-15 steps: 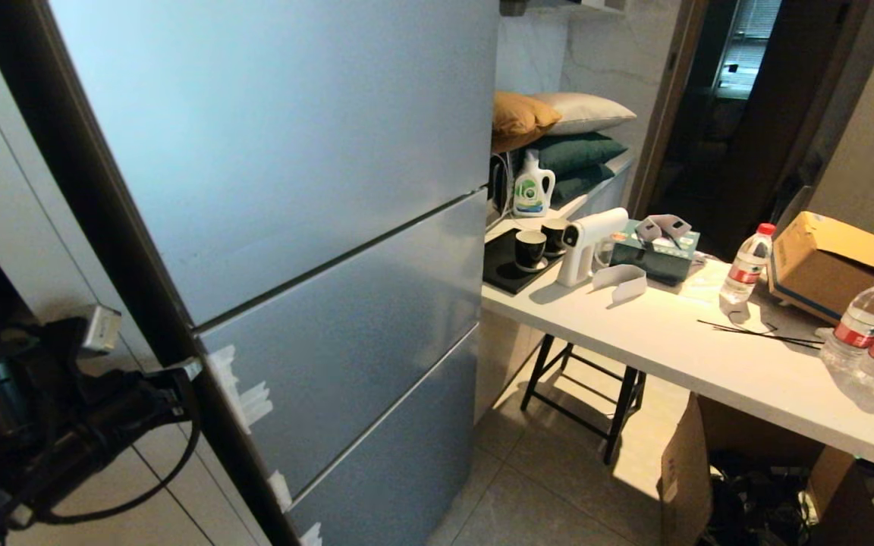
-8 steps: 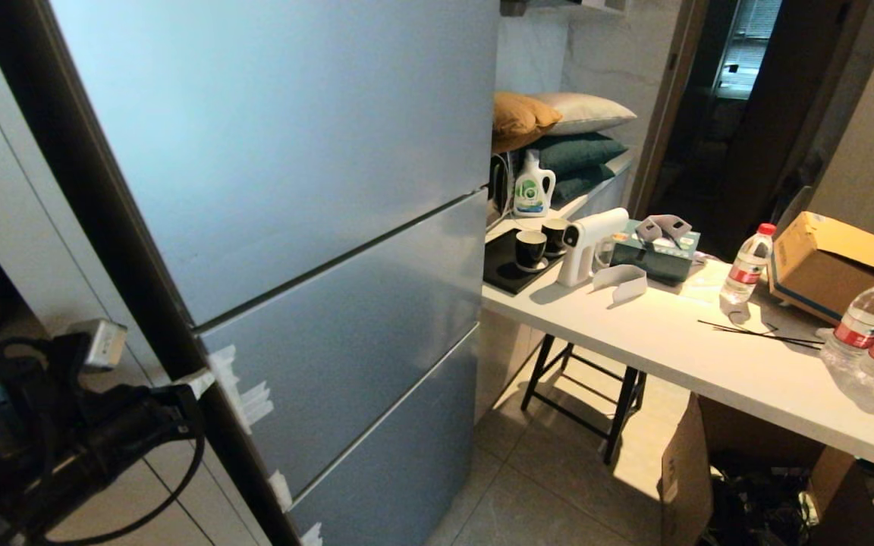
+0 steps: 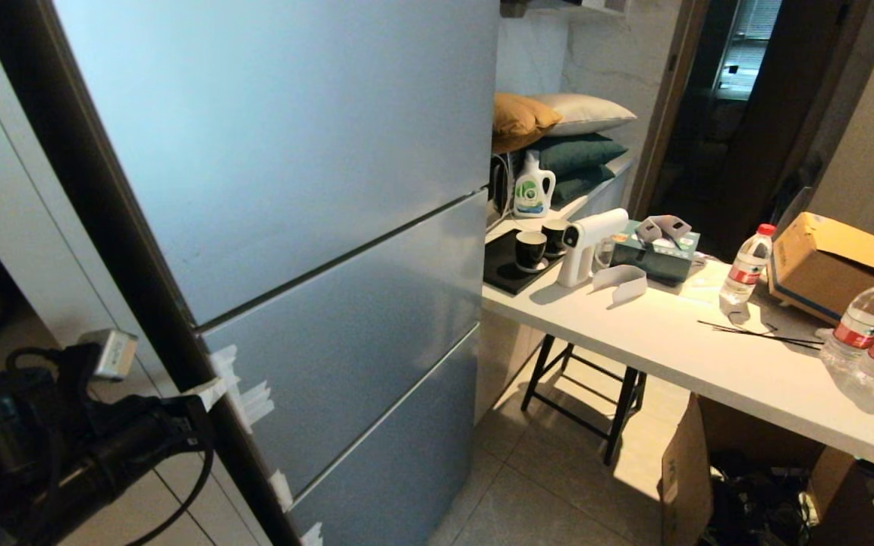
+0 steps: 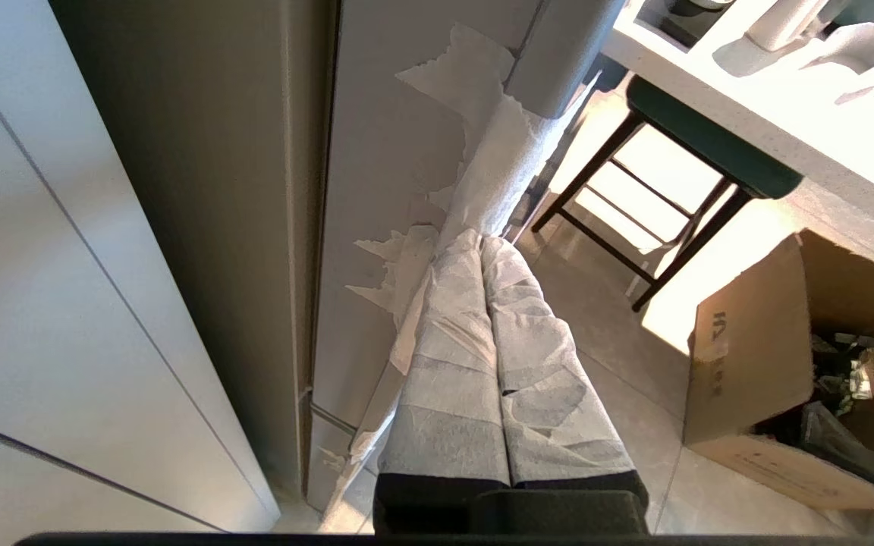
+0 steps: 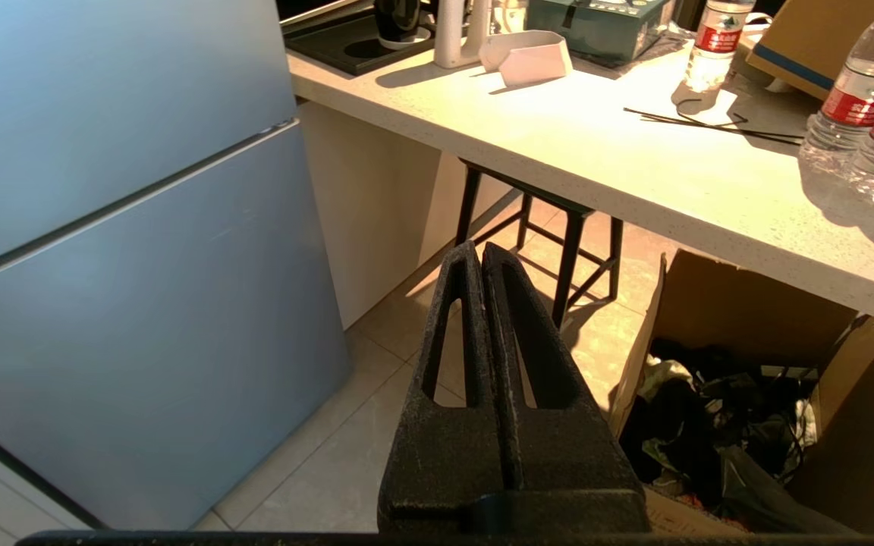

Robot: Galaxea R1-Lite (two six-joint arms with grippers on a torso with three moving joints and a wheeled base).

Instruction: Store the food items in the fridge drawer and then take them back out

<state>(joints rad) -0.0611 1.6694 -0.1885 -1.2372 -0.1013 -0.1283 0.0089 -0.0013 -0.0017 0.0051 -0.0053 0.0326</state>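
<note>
Head view: my left gripper reaches from the near left to the left edge of the tall silver-grey fridge, its tape-wrapped tip at the white tape patches on the middle door panel. All the fridge's front panels sit flush, so the fridge drawer and the food items are out of sight. To the right stands a long white table carrying a white spray gun, two black cups on a black tray, a teal tissue box, clear plastic water bottles with red caps and an open brown cardboard box. A black-legged stool stands under the table.

Left wrist view: my left gripper has its two white-taped fingers pressed together, their tips at the torn white tape along the fridge's side edge; whether they pinch a strip of it I cannot tell for sure. Beige cabinet doors run alongside.

Right wrist view: my right gripper hangs above the tiled floor, black fingers pressed together and holding nothing, between the fridge front and a cardboard box of dark clutter under the table.
</note>
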